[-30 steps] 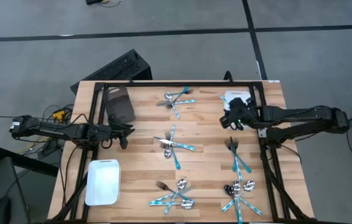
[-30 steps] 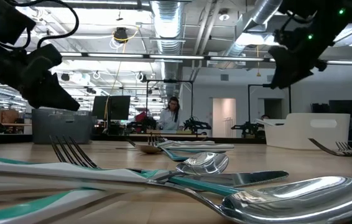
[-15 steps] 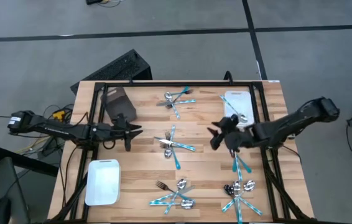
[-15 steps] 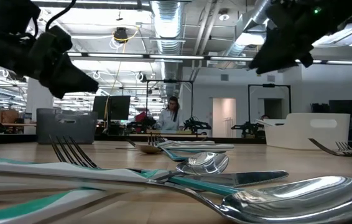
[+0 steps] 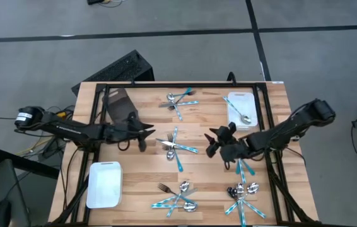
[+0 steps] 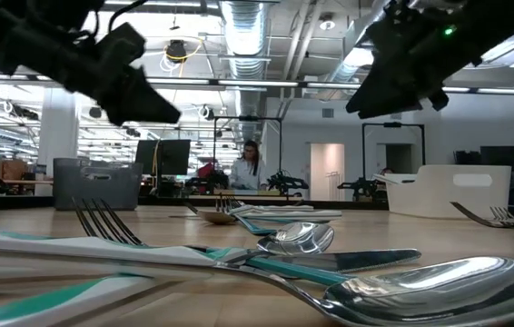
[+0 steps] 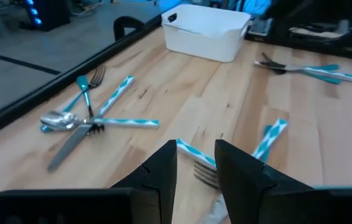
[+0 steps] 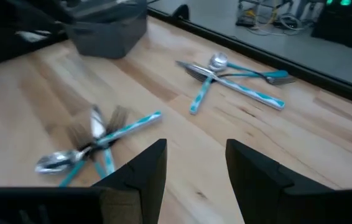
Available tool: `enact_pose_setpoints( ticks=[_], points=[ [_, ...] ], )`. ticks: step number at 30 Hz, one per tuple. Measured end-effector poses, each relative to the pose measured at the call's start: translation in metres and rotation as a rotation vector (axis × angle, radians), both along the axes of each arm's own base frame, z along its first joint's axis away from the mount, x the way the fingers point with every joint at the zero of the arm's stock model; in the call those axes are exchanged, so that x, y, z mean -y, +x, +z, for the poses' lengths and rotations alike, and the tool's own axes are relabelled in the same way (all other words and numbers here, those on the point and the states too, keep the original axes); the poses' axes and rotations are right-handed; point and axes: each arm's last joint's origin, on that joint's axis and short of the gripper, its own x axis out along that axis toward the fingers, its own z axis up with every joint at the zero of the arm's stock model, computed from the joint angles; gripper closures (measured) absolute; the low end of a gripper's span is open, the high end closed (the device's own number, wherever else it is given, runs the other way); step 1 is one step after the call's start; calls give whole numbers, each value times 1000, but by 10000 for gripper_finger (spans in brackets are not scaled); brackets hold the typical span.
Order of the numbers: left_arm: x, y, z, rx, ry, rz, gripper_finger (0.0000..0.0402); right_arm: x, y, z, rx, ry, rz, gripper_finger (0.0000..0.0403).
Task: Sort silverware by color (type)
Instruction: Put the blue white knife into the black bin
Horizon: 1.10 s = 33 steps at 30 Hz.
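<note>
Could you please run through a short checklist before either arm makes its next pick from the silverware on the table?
1. Left hand empty, jaws apart: ok.
2. Right hand empty, jaws apart: ok.
3. Both hands flank the centre pile of silverware; which arm takes it: cannot tell.
4. Pile pieces separated enough for a single pick: not ok, they cross one another.
5. White bin at the far right reachable, one silver spoon inside: ok.
6. Dark bin at the far left unobstructed: ok.

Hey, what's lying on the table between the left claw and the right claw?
In the high view, a small pile of silver and teal-handled cutlery lies between the left claw and right claw.
</note>
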Motion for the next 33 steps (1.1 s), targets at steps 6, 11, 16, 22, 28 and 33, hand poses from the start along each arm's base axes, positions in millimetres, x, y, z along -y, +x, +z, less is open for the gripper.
enact_pose_setpoints(
  ticks=[6,11,16,22,28,33],
  points=[
    [0,27,15,-59,50,24,271,-9,-20,17,10,1,68,214],
    [-5,51,18,-128,118,20,239,-11,-35,25,-19,-11,102,214],
    [-37,74,15,-205,97,78,229,-11,-37,26,-8,2,103,214],
    [-67,98,9,-387,122,14,238,-14,-41,19,-43,57,100,214],
    [-96,114,-2,-591,261,-48,259,-17,-53,12,-77,93,63,214],
    [-127,118,-18,-711,342,-122,272,-19,-53,11,-81,94,68,214]
  ],
)
